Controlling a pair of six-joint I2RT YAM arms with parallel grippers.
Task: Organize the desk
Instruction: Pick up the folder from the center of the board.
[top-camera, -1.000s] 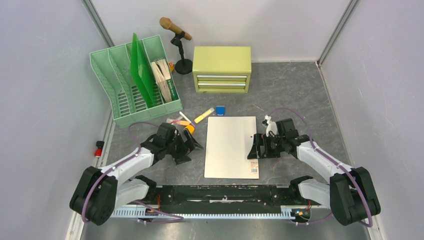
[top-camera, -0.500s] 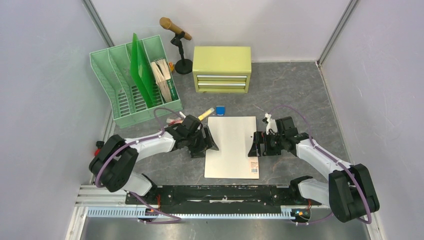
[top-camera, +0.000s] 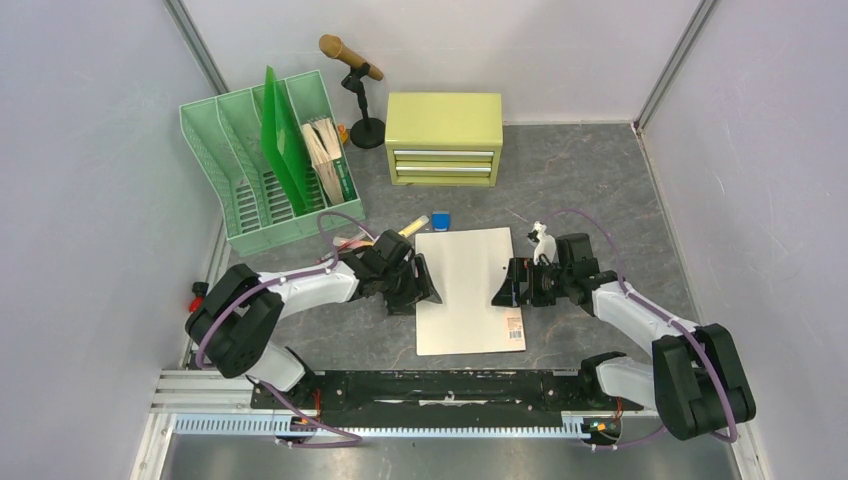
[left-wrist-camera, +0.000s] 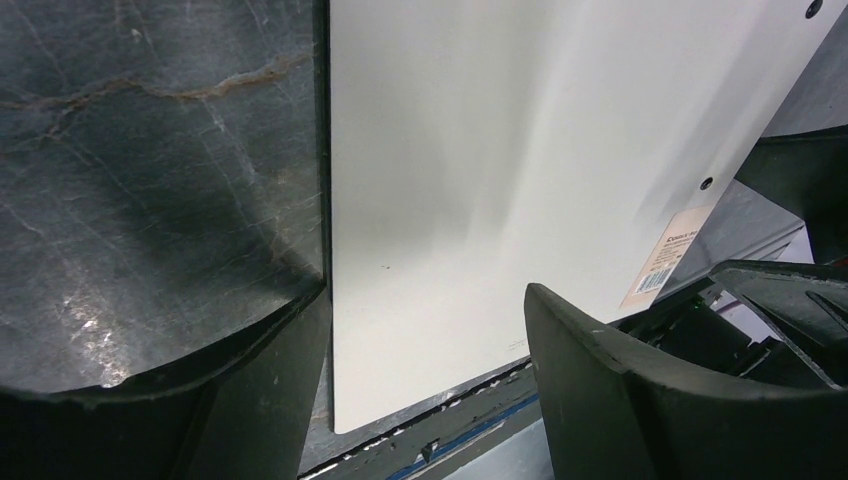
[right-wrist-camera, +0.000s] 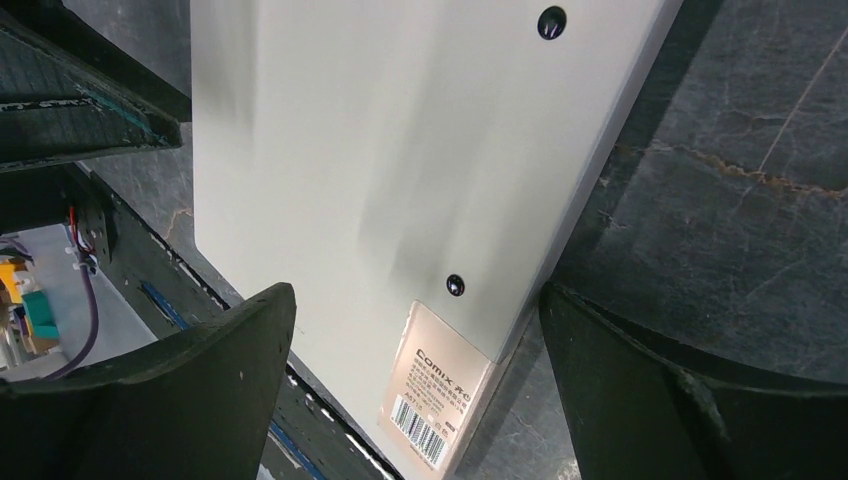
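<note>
Desk, grey and stone-veined, fills the overhead view, with a white board flat near its front middle, left fingers at the board's left edge and right fingers at its right. Left wrist view: fingers spread, straddling that edge, holding nothing. Right wrist view: fingers wide apart, the labelled corner between them.

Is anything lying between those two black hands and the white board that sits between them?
Nothing visible does. The left hand and right hand each straddle an opposite edge of the white board, flat on the desk, with nothing between.
</note>
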